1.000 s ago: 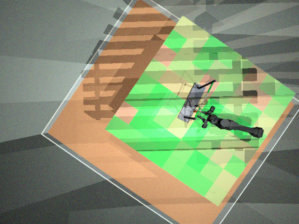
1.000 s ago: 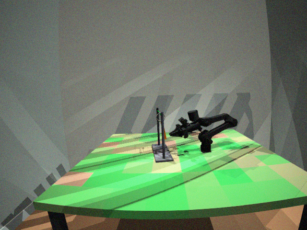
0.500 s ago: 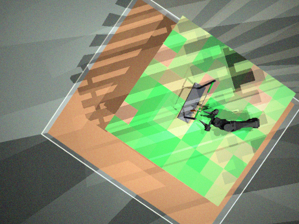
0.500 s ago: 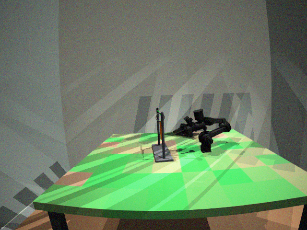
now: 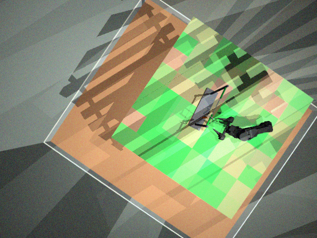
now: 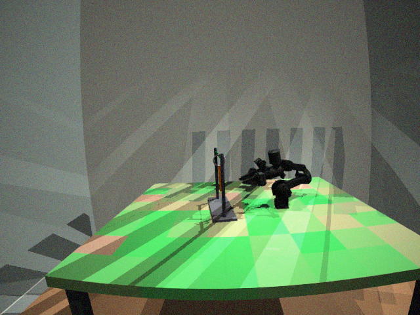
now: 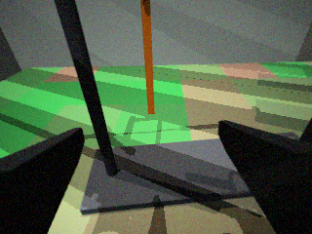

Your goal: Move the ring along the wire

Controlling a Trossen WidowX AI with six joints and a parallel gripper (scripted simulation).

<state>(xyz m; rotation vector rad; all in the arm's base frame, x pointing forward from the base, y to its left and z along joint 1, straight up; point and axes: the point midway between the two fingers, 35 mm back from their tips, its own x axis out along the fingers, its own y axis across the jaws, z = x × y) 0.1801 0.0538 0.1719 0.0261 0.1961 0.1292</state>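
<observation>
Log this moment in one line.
gripper: open, empty | orange handle: hanging, free of fingers | ring: near post
</observation>
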